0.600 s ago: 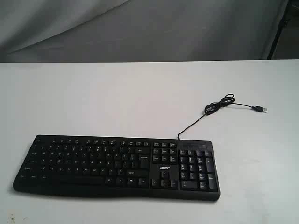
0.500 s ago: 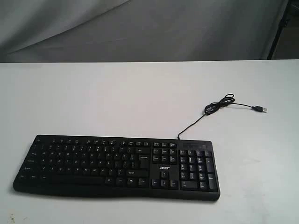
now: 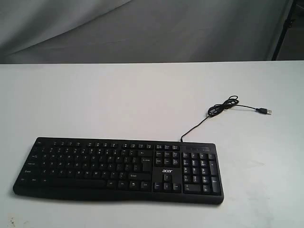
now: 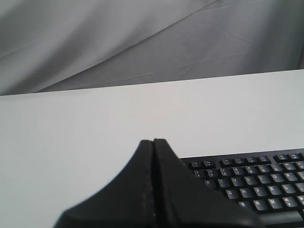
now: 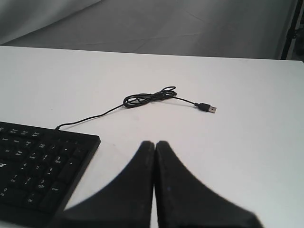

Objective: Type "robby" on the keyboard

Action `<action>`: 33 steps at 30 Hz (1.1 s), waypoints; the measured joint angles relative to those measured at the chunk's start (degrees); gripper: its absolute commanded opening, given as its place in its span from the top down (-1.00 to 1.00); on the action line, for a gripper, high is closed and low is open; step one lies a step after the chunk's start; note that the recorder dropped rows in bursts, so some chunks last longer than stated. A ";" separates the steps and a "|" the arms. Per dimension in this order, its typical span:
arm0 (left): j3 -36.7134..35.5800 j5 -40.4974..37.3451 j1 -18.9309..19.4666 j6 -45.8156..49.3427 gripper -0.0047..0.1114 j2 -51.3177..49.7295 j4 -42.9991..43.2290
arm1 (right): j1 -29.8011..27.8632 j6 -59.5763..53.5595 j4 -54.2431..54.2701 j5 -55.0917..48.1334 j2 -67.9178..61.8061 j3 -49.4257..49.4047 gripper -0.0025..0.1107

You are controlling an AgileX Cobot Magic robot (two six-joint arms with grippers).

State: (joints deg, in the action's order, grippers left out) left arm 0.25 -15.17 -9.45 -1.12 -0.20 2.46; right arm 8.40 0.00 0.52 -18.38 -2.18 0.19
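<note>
We see the keyboard [image 3: 118,168] low in the exterior frame, with the left gripper [image 4: 153,142] and right gripper [image 5: 155,144] both pinched closed on nothing.

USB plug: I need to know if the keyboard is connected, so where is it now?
In the exterior view the USB plug lies loose on the white table, right of the coiled cable and farther back than the right end of the keyboard.

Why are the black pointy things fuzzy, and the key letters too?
Left wrist view: the left end effector is close to the lens, so soft. Right wrist view: the right end effector, the same. Exterior view: the keyboard legends are too small to read.
</note>
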 measured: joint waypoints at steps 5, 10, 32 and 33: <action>0.00 0.00 0.00 0.00 0.92 0.00 0.00 | 0.00 0.00 0.46 0.00 0.00 0.00 0.96; 0.00 0.00 0.00 0.00 0.92 0.00 0.00 | 0.00 0.00 2.21 -4.20 0.09 3.11 0.96; 0.00 0.00 0.00 0.00 0.92 0.00 0.00 | 10.44 0.43 5.33 -9.98 -46.71 41.62 0.96; 0.00 0.00 0.00 0.00 0.92 0.00 0.00 | 12.85 -1.16 6.29 -10.42 -49.13 42.08 0.96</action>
State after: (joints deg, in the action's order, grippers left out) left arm 0.25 -15.17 -9.45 -1.12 -0.20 2.46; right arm 21.25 -1.16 6.81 -28.80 -51.31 42.27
